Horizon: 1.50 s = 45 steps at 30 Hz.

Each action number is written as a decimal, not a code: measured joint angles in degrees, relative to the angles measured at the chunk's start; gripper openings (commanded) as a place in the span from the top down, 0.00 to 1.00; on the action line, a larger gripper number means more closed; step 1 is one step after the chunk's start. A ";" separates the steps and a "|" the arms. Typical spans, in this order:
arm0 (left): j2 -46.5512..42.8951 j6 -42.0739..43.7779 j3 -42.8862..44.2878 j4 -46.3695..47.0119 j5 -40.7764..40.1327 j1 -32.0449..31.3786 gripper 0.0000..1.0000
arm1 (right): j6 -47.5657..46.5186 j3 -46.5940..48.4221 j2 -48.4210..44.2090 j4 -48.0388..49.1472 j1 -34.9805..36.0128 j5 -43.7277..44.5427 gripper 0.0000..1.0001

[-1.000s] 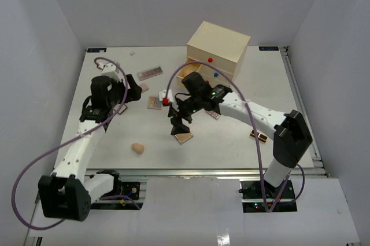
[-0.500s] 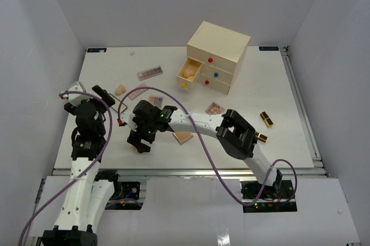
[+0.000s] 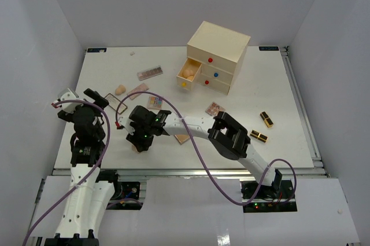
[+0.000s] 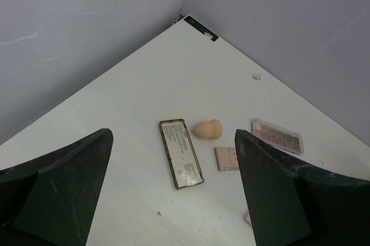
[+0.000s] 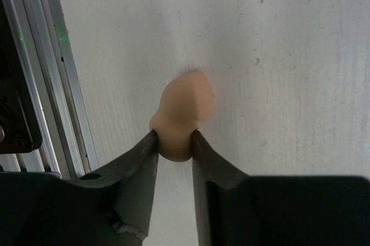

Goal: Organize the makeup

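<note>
The right jaws pinch only one end of the tan sponge (image 5: 184, 110), which lies on the surface (image 5: 289, 55) near its front edge. Soft foam may slip out when lifted. The left jaws stand open.

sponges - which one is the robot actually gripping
The sponge near the front rail, pinched in the right gripper. The far sponge lies free beside a long palette; the drawer sponges sit in the open drawer.

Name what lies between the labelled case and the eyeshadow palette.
A tan sponge and an oblong pink palette, between case and palette, seen in the left wrist view.
</note>
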 measured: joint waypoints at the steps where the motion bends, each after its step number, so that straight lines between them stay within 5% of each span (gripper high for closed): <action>1: 0.00 -0.02 -0.04 0.00 0.02 0.00 0.02 | 0.05 0.13 0.09 -0.04 0.04 -0.35 0.79; 10: 0.22 0.45 -0.12 0.07 4.11 0.05 0.02 | -5.66 0.17 -1.55 -2.04 -2.58 -4.07 0.92; 16: 0.57 1.84 -0.15 0.70 10.84 0.11 0.02 | -13.72 0.17 -10.73 -6.16 -11.82 -6.09 0.92; 23: 2.52 3.00 -0.15 1.33 18.04 0.22 0.02 | -19.91 2.40 -18.81 -6.08 -24.67 2.80 0.91; 32: 4.92 3.62 -0.15 1.33 23.55 0.22 0.02 | -24.59 2.31 -19.41 -5.99 -29.67 13.80 0.85; 36: 5.82 3.86 -0.15 1.33 25.33 0.22 0.02 | -25.48 2.31 -19.32 -5.22 -31.57 16.83 0.77; 38: 6.15 4.01 -0.15 1.33 25.96 0.22 0.02 | -25.94 2.31 -19.18 -4.61 -32.35 18.20 0.53; 40: 6.46 4.11 -0.15 1.34 26.62 0.22 0.02 | -26.57 2.31 -18.88 -4.27 -32.97 19.32 0.43; 45: 8.42 4.11 -0.15 1.36 29.00 0.24 0.02 | -26.65 2.31 -18.47 -4.20 -33.21 20.16 0.35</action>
